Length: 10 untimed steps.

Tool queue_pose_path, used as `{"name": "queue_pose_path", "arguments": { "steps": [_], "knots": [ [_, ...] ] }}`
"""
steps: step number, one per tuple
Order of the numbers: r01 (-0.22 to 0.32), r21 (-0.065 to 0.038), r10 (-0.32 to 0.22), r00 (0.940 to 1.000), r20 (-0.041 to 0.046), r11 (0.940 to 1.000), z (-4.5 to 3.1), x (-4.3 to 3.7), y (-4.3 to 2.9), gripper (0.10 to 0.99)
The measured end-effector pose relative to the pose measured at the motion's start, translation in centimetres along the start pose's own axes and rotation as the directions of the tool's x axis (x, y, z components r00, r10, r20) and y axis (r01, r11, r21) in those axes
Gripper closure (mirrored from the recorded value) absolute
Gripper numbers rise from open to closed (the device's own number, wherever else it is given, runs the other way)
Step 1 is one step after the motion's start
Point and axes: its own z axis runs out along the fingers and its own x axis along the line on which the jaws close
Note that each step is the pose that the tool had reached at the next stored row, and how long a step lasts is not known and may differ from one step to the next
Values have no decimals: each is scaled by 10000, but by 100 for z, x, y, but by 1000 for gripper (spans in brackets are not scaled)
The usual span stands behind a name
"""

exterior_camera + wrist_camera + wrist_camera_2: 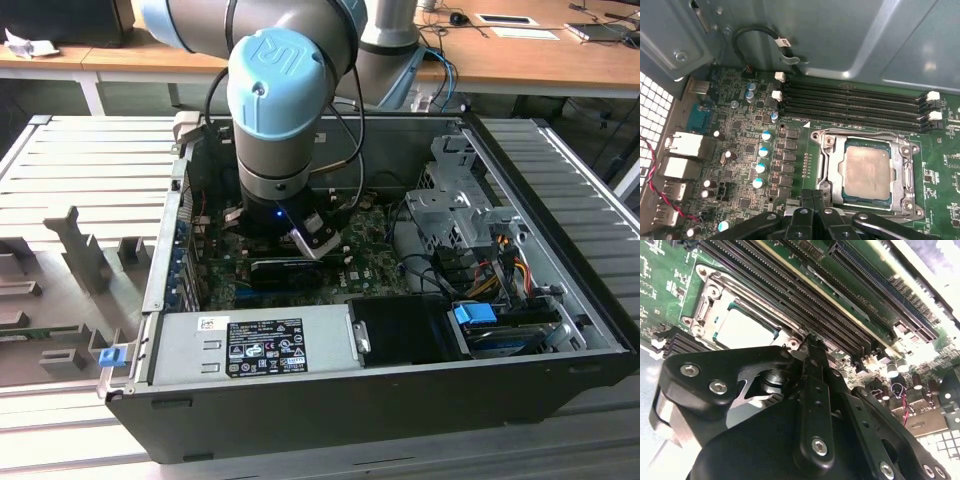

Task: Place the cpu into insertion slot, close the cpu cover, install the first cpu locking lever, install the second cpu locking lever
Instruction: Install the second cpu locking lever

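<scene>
Cpu (pixel 868 171) seated just beside pincer (pixel 813 199)

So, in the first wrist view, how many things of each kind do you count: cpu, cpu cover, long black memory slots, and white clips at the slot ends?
cpu: 1
cpu cover: 1
long black memory slots: 4
white clips at the slot ends: 4
Total: 10

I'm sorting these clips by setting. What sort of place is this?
Probably a robotics lab or test bench: an open dark desktop computer case lies on a ribbed grey metal table, a blue-jointed grey robot arm reaches into it, and wooden desks stand behind.
</scene>
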Motion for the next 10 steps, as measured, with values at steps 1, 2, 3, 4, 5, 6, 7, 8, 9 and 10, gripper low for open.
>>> {"name": "queue_pose_path", "arguments": {
  "steps": [1,2,3,4,5,6,7,8,9,10],
  "knots": [
    [0,-34,0,10000,5,10000,8,0,-1,980],
    [1,-54,-1,10000,8,10000,16,-1,-1,980],
    [1,-58,-1,10000,8,10000,23,0,-3,980],
    [2,-58,-2,10000,7,10000,27,1,-5,980],
    [1,-60,-1,10000,7,10000,29,3,-9,980],
    [0,-60,0,10000,8,10000,29,5,-13,980],
    [0,-59,0,10000,8,10000,29,5,-13,980],
    [1,-57,0,10000,9,10000,20,6,-11,980],
    [1,-60,-1,10000,8,10000,-5,5,-2,980],
    [1,-59,-1,10000,8,10000,-26,4,5,980]
  ]
}}
